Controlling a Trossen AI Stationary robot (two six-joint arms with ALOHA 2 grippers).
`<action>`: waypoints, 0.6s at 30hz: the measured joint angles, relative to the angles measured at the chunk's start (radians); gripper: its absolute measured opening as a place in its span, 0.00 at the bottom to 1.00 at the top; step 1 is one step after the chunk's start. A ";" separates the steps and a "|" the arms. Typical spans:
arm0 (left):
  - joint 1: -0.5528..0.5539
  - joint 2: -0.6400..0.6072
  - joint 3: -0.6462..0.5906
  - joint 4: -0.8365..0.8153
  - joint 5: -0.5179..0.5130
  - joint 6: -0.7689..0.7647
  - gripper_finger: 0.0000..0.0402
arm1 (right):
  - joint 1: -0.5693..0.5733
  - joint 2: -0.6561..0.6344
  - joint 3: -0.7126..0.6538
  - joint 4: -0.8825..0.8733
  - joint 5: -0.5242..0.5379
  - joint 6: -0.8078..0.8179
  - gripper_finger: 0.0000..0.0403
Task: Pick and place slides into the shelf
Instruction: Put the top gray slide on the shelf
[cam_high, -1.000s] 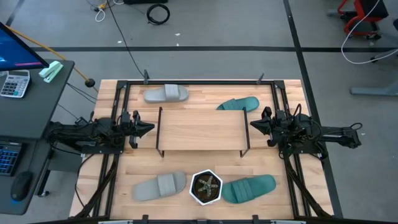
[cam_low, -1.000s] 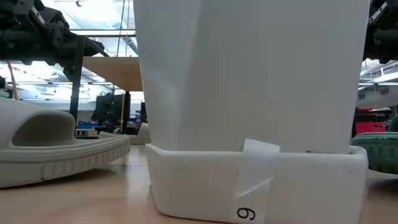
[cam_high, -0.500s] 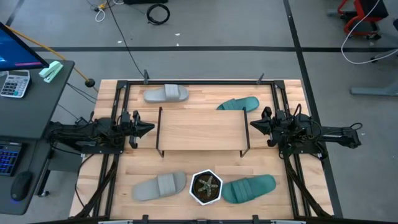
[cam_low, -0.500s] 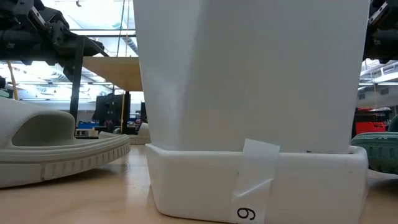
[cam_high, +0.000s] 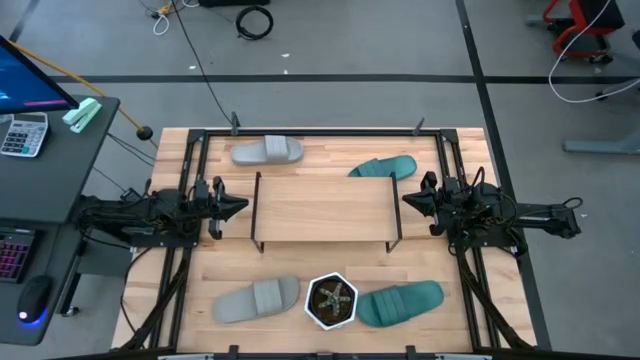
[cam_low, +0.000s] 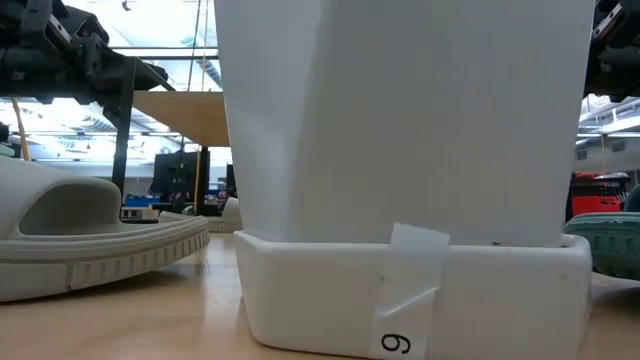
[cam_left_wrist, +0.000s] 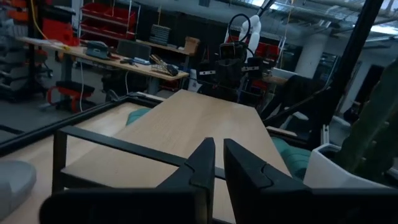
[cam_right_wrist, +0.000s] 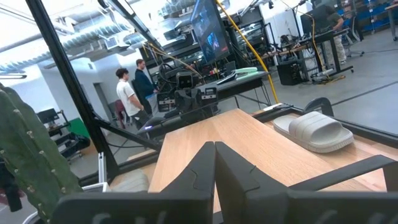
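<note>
Your shelf (cam_high: 324, 205) stands at the middle of the worktop (cam_high: 470, 320), its wooden top board bare and its black frame legs resting on the worktop.

Slides, all four lying flat on the worktop, none on the shelf:
- A light grey slide (cam_high: 267, 152) lies near the far edge, toward the far left corner, beyond the shelf.
- A teal slide (cam_high: 384, 168) lies near the far edge too, just beside the shelf's far right corner; part of it is hidden by the top board.
- A second light grey slide (cam_high: 257, 300) lies near the near edge, left of centre.
- A second teal slide (cam_high: 400, 302) lies near the near edge, right of centre.

The hexagonal potted plant (cam_high: 331, 301) sits between the two near slides, just beside both. In the low view its white pot fills most of the picture, with a tag marked "6" taped to its base.

Your left tool (cam_high: 241, 207) hovers by the shelf's left end, pointing at it. In the left wrist view its fingers (cam_left_wrist: 202, 163) stand slightly apart, a narrow slit between them, and they hold nothing.

Your right tool (cam_high: 407, 200) hovers by the shelf's right end, facing it. In the right wrist view its fingers (cam_right_wrist: 202, 160) are pressed together, with nothing between them.

Two people stand in the room beyond the left side of the worktop.
</note>
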 joint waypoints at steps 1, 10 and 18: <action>0.000 0.000 0.000 0.000 0.000 0.009 0.10 | 0.000 0.000 0.000 0.000 0.001 0.000 0.04; 0.000 0.000 0.000 0.015 0.000 0.058 0.07 | 0.000 0.000 0.000 0.001 0.006 0.013 0.04; 0.000 0.000 0.000 0.125 0.000 -0.030 0.09 | -0.001 0.001 0.000 0.000 0.014 0.119 0.04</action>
